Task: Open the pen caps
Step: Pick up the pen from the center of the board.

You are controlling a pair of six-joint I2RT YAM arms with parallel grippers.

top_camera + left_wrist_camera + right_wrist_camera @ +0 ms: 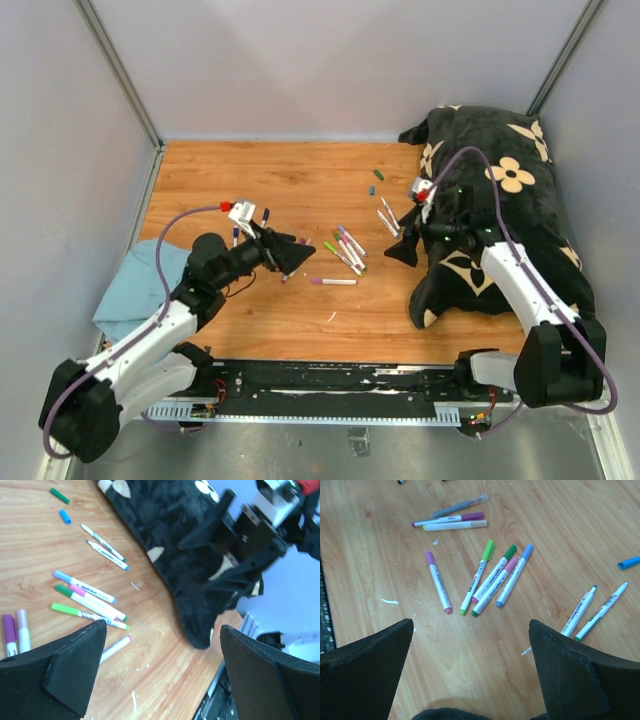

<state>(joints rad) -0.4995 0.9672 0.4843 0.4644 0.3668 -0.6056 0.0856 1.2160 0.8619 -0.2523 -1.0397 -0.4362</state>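
1. Closest to me, the right gripper point(471, 625) hung well above the wooden table point(220, 180). Its black fingers point(370, 665) were spread wide with nothing between them.
2. Across the table the left gripper point(162, 625) gaped just as wide and just as empty, pointed toward the right one.
3. Between the two lay a loose fan of four pens point(495, 577), touching one another. Their caps point(490, 547), in light green, green, pink and blue, were all on.
4. One purple-capped pen point(438, 582) lay just beside that fan, apart from it.
5. Two caps lay loose on the wood: a green cap point(379, 174) and a blue cap point(371, 189). They were near each other toward the far side, close to the cushion.
6. Two bare-tipped pens point(388, 218) lay side by side between those loose caps and the right gripper.
7. Three more pens point(455, 525) were bunched beyond the fan, on the left gripper's side.
8. A black cushion point(480, 140) with cream flowers filled the right of the table. The right arm reached over it, and its gripper was just off the cushion's edge.
9. A crumpled blue cloth point(135, 280) sat at the left edge, beside the left arm.
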